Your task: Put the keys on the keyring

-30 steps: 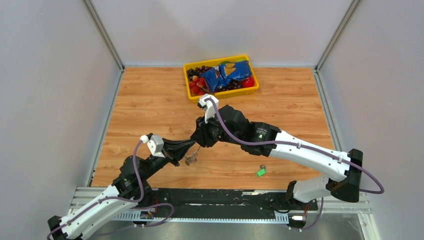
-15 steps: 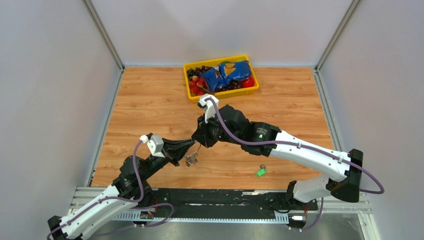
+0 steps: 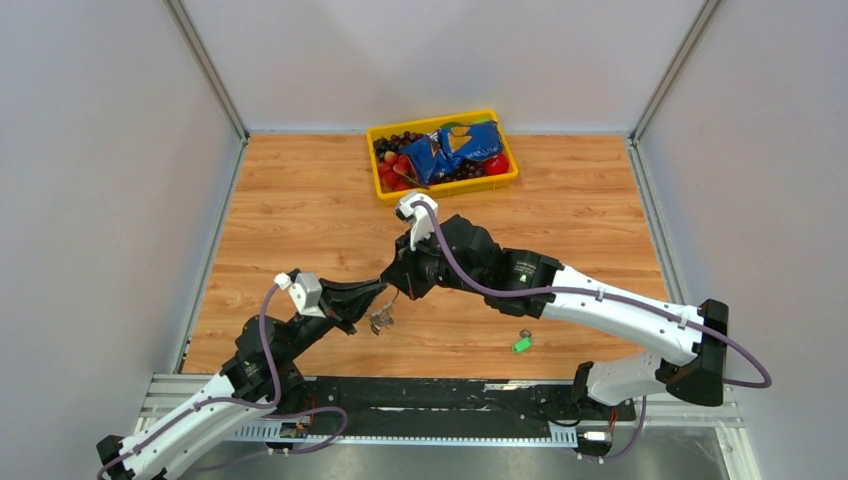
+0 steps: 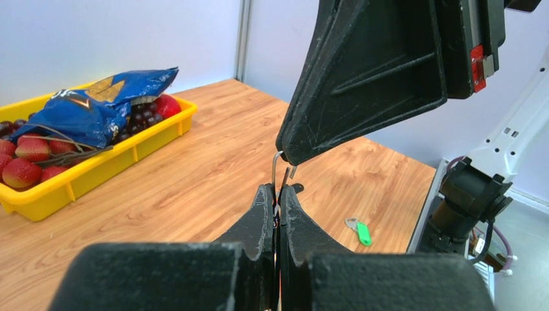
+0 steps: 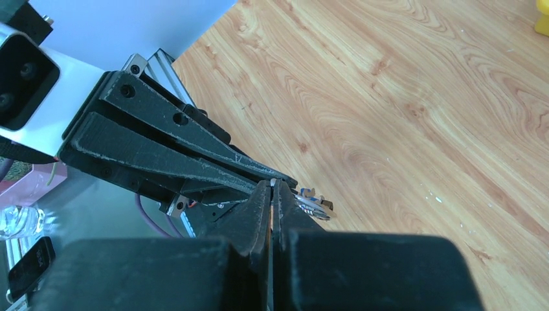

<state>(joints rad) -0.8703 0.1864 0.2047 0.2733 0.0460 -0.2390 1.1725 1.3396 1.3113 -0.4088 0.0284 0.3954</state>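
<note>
The keyring (image 4: 277,170) is a thin silver wire ring held above the table between both grippers. My left gripper (image 4: 278,192) is shut on its lower part. My right gripper (image 5: 272,186) is shut on it from the opposite side, and its black finger (image 4: 362,78) fills the top of the left wrist view. Small keys (image 3: 381,320) with blue tags (image 5: 314,205) hang from the ring; in the top view they dangle below the meeting grippers. The key with the green tag (image 3: 521,343) lies loose on the table near the front edge, also seen in the left wrist view (image 4: 361,232).
A yellow tray (image 3: 383,186) with a blue snack bag (image 3: 455,150), strawberries and dark grapes stands at the back centre. Grey walls close in the wooden table on three sides. The arm rail runs along the near edge.
Both arms have shifted very slightly and my right gripper has closed on the ring. The hanging keys and the green-tag key stay where they were.
</note>
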